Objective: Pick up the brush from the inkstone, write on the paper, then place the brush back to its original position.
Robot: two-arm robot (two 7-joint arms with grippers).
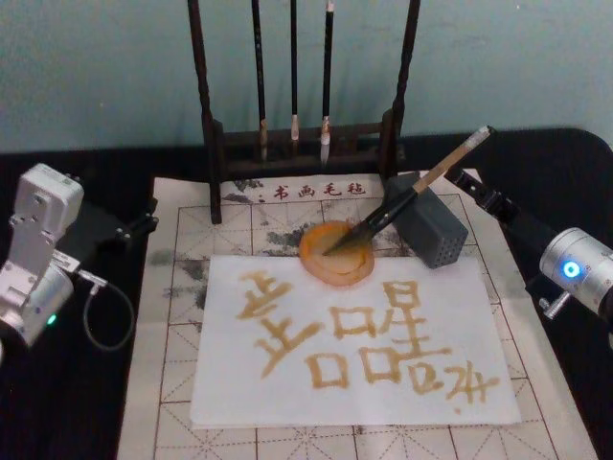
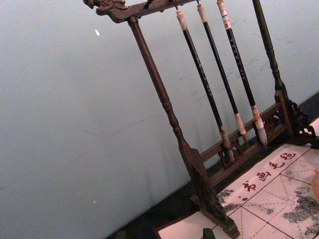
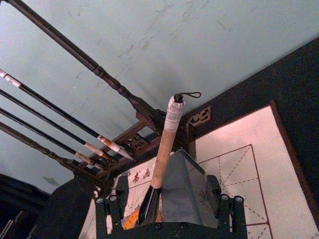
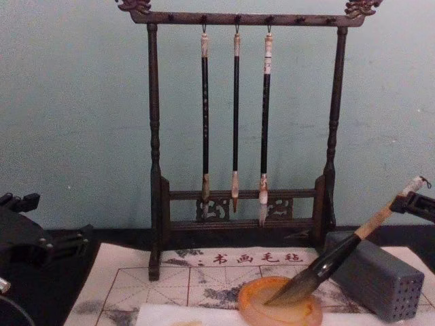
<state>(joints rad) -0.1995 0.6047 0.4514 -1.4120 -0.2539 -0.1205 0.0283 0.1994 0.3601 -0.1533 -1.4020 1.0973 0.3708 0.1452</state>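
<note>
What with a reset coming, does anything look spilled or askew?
Dark blotches stain the mat beside and behind the paper, like spilled ink. The brush lies propped in the inkstone, as intended.

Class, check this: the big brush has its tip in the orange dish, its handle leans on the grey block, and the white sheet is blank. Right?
Not quite. The white sheet is not blank: the head view shows orange-brown characters written across it. The brush, orange dish and grey block are as stated.
</note>
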